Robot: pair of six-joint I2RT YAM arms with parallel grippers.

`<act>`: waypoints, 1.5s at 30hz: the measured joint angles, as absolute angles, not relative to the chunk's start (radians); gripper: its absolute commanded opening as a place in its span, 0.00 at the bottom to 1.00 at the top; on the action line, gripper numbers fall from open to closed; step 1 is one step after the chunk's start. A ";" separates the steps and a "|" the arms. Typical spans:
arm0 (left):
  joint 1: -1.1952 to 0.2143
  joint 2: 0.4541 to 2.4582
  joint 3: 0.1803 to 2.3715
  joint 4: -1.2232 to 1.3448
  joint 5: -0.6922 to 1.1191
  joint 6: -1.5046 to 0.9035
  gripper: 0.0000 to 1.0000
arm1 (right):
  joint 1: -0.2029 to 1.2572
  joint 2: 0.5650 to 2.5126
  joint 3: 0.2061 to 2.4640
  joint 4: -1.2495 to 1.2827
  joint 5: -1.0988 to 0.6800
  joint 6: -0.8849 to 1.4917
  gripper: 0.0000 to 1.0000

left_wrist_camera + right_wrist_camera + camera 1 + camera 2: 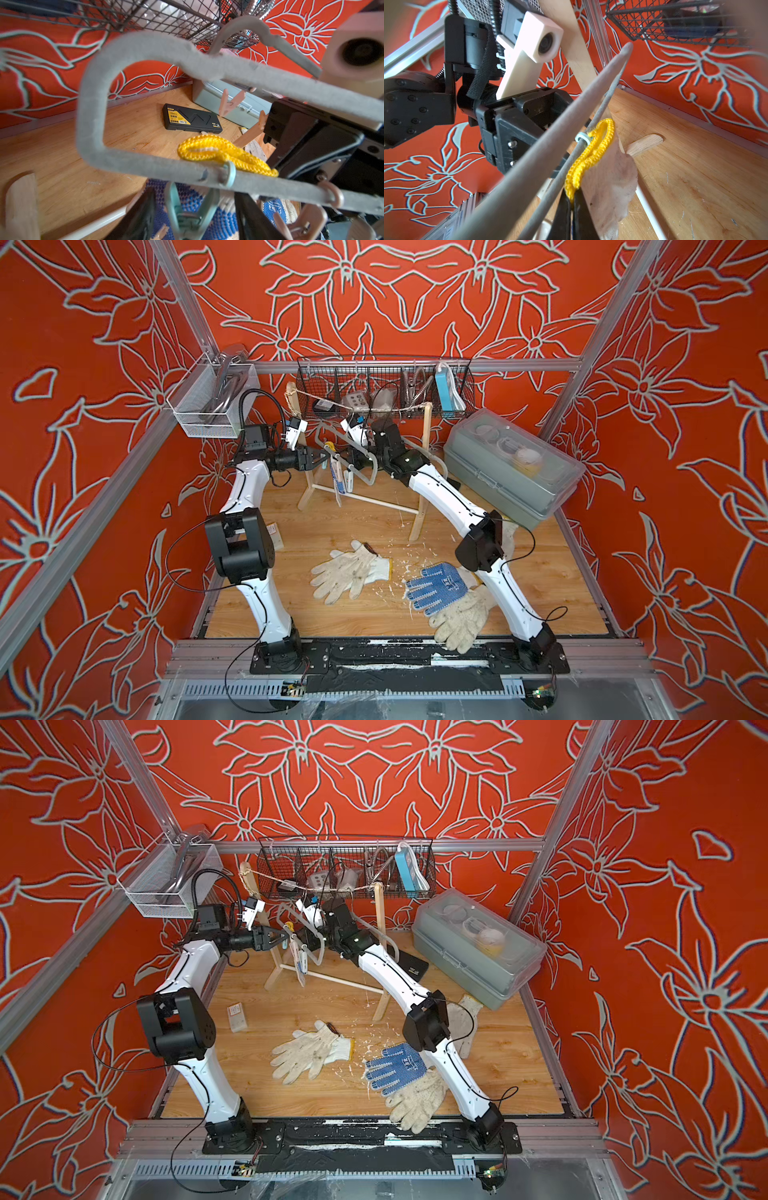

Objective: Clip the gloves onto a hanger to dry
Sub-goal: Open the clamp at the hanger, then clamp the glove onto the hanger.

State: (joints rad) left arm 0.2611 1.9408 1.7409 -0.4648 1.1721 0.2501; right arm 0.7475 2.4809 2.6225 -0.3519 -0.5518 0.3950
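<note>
Right gripper (571, 200) pinches the yellow cuff (591, 153) of a blue-dotted glove (225, 219) at the grey hanger (89, 108), upper centre of both top views; left gripper (194, 192), jaws spread, straddles a teal clip (191, 220). Remaining gloves (353, 568) lie unclipped below.

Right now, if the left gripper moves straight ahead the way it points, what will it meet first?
Probably the teal clip on the grey hanger, right before the left gripper; the blue-dotted glove hangs behind it.

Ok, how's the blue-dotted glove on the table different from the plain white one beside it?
The dotted glove has blue dots on its palm; the plain glove is soiled off-white. The dotted glove lies across another glove; the plain glove lies directly on the table. Both lie flat, fingers spread.
</note>
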 measured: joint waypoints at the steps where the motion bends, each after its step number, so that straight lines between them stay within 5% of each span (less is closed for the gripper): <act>1: 0.260 1.943 1.742 -0.466 1.173 0.251 0.51 | 0.748 2.481 2.622 -0.353 -0.552 0.395 0.00; 7: 0.253 1.952 1.748 -0.468 1.179 0.247 0.33 | 0.748 2.481 2.622 -0.356 -0.552 0.391 0.00; 17: 0.254 1.951 1.724 -0.411 1.190 0.226 0.19 | 0.748 2.481 2.622 -0.410 -0.533 0.327 0.00; 34: 0.252 1.837 1.553 -0.282 1.232 0.216 0.17 | 0.749 2.231 2.297 -0.662 -0.457 -0.019 0.00; 45: 0.219 1.787 1.457 -0.239 1.316 0.255 0.18 | 0.739 2.192 2.204 -0.663 -0.636 -0.176 0.00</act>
